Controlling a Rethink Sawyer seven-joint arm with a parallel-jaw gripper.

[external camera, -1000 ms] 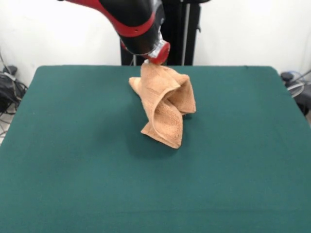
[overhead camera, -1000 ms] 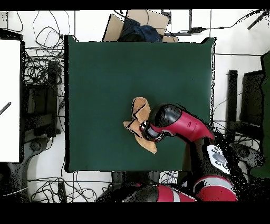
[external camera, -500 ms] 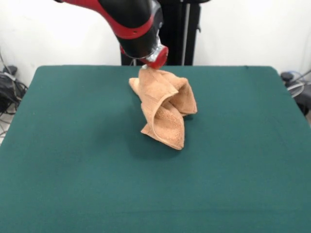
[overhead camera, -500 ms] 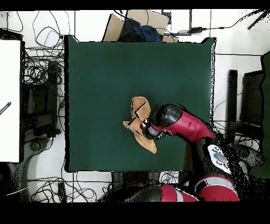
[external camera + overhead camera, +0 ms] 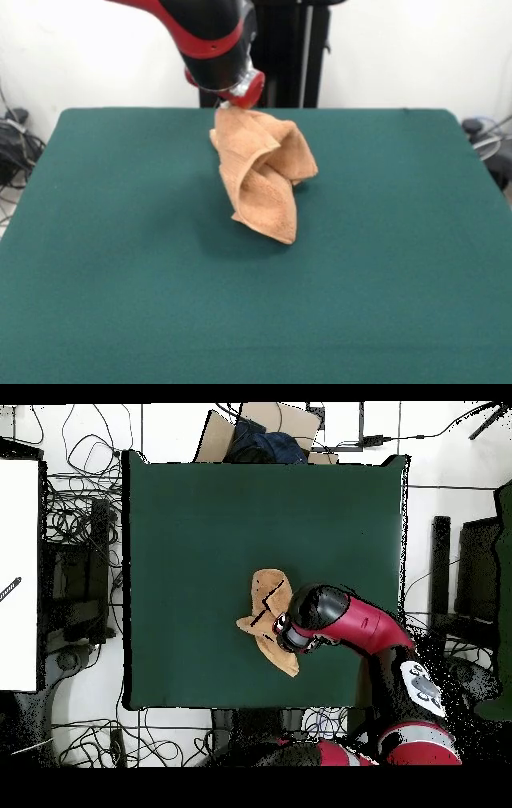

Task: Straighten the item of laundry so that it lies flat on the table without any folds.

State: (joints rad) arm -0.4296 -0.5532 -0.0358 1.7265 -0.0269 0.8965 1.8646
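Note:
The item of laundry (image 5: 260,172) is a peach-orange towel, bunched and twisted, hanging in folds from its top corner. Its lower end rests on the green table (image 5: 120,280) a little behind the centre. My gripper (image 5: 233,102) is shut on that top corner, just under the red and black arm. From overhead the towel (image 5: 266,614) shows as a crumpled strip just below the table's (image 5: 200,534) middle. There the gripper (image 5: 280,625) sits over its right side and the arm covers part of the cloth.
A cardboard box (image 5: 262,434) with dark cloth inside stands just past the table's top edge in the overhead view. Cables (image 5: 75,534) lie on the floor to the left, beside a white surface (image 5: 18,574).
In the front view the arm has moved left and slightly back, pulling the towel's top corner with it. The hanging folds have shifted left along the table.

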